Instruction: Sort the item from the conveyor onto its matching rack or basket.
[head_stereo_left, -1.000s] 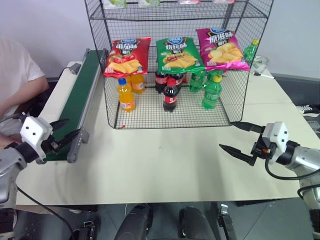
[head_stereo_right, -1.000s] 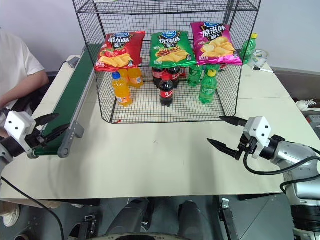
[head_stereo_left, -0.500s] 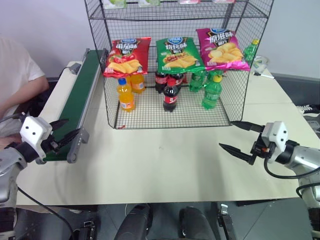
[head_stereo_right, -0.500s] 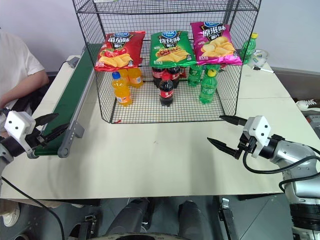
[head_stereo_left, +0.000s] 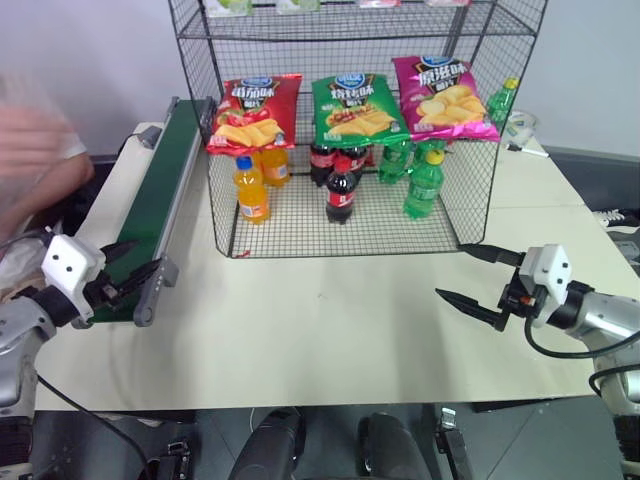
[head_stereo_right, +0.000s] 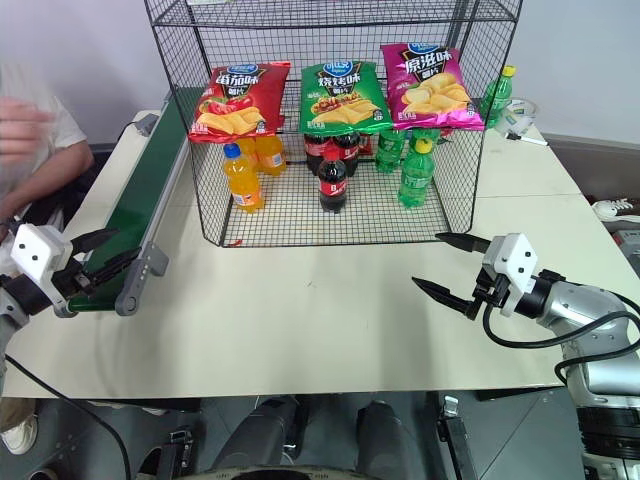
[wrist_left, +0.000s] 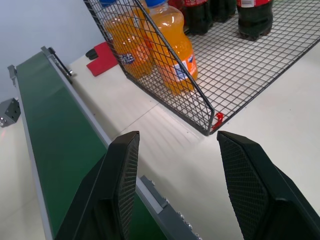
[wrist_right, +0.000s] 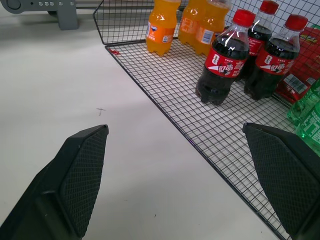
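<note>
Red chip bag (head_stereo_left: 254, 112) hangs on the wire rack (head_stereo_left: 350, 130) (beside green bag (head_stereo_left: 352, 108)); conveyor (head_stereo_left: 150, 205) bare. Left gripper (head_stereo_left: 128, 268) part open and right gripper (head_stereo_left: 478, 279) spread wide, both empty, over desk (head_stereo_left: 320, 320)

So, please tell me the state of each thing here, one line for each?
left gripper: part open, empty, beside the conveyor's near end.
right gripper: open, empty, above the table.
conveyor: belt bare.
red chip bag: hanging on the rack.
rack: upright, holding chips and bottles.
cola bottle: upright, capped.
orange bottle: upright, capped.
</note>
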